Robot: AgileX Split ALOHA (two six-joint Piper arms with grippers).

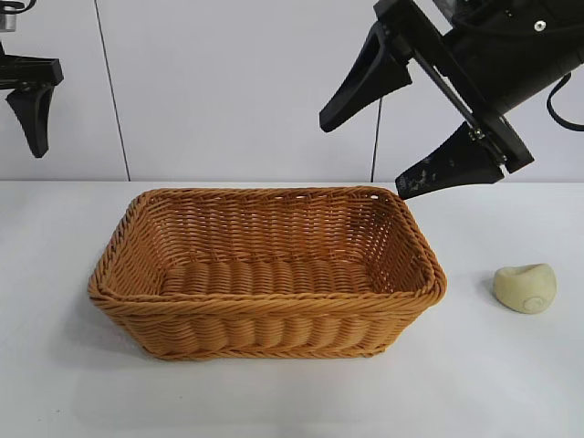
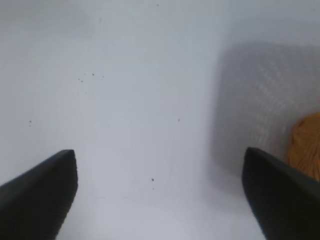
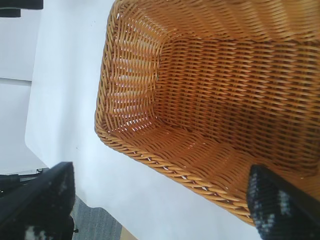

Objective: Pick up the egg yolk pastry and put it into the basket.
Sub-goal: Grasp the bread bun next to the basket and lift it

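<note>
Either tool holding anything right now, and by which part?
Nothing held. Left tool and right tool are open and empty; the small pale cream-yellow pastry lies on the white table.

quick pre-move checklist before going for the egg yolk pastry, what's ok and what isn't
1. Egg yolk pastry located, lying free on the table to the right of the basket: ok.
2. Basket has nothing in it to block a drop: ok.
3. Right tool open and holding nothing: ok.
4. Right tool over the pastry: not ok, it hangs above the basket's far right corner.
5. Left tool out of the way at the far left: ok.
6. Pastry firm enough to grip: cannot tell.
</note>
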